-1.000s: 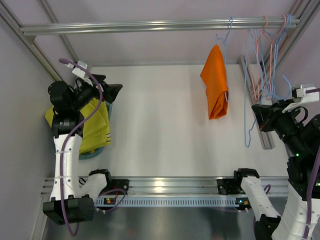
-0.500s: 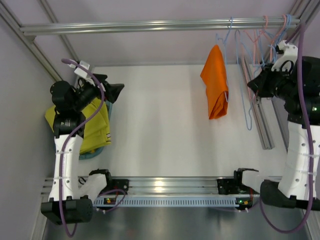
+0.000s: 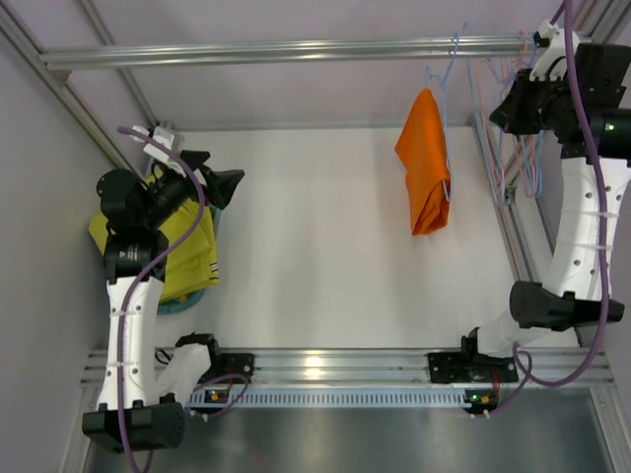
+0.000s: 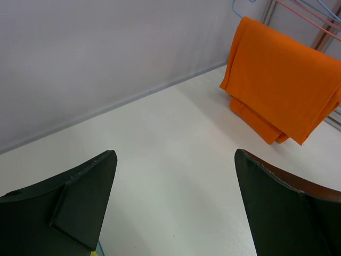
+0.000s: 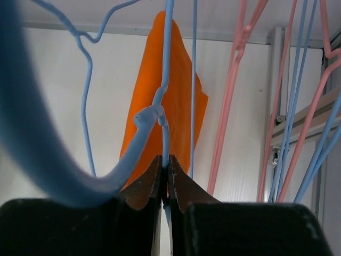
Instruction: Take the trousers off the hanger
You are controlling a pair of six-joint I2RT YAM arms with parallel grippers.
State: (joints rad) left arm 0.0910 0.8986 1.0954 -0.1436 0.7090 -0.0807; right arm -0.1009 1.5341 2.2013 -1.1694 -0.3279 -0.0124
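I see left gripper (image 4: 176, 160), jaws released wide, above table (image 3: 315, 256) beside mustard trousers (image 3: 187, 251) lying at left edge. Right gripper (image 5: 166, 160), jaws clenched on blue hanger (image 5: 151, 116) wire, up by rail (image 3: 296, 49). Orange trousers (image 3: 426, 168) hang nearby.

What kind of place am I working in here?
Probably a lab test cell, not a home: a bare aluminium rail overhead carrying wire hangers, a plain white table, and blank grey walls.
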